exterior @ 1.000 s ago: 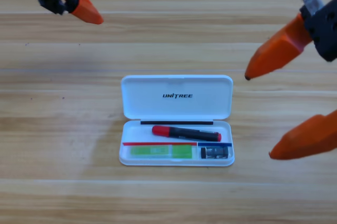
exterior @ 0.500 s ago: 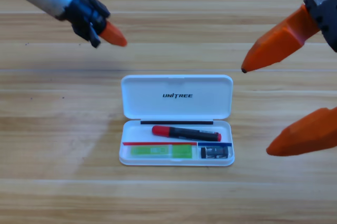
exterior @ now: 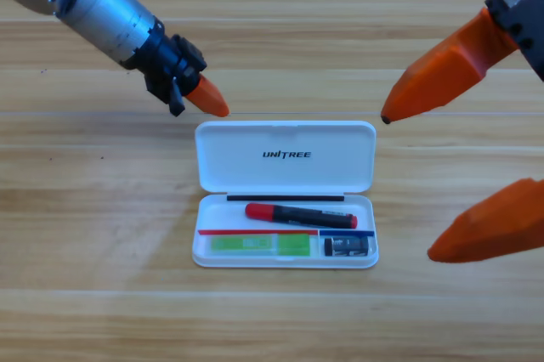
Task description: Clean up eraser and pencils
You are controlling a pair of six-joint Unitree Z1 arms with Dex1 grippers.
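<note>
High view: a white case (exterior: 286, 195) lies open at the middle of a wooden table (exterior: 85, 234), its lid (exterior: 286, 156) folded back flat toward the top of the picture and marked UNITREE.

Contents of the case tray:
- The black pen (exterior: 301, 215) with red ends lies lengthwise in the upper compartment, tilted slightly down to the right.
- The green pen (exterior: 260, 245) lies flat in the lower left compartment.
- The eraser (exterior: 348, 247) lies in the small lower right compartment, just beside the green pen's compartment.

Left gripper (exterior: 206, 97): the left arm enters from the upper left corner and slants down to the right. The orange tip points at the lid's upper left corner and stands just beside it. The jaws appear pressed together into a single point, with no gap visible between them and nothing held.

Right gripper (exterior: 406, 185): it shows large at the right edge, partly cut off. Its jaws are spread wide. The upper jaw's tip stands just beside the lid's upper right corner; the lower jaw's tip lies right of the tray, apart from it. Nothing sits between the jaws.
</note>
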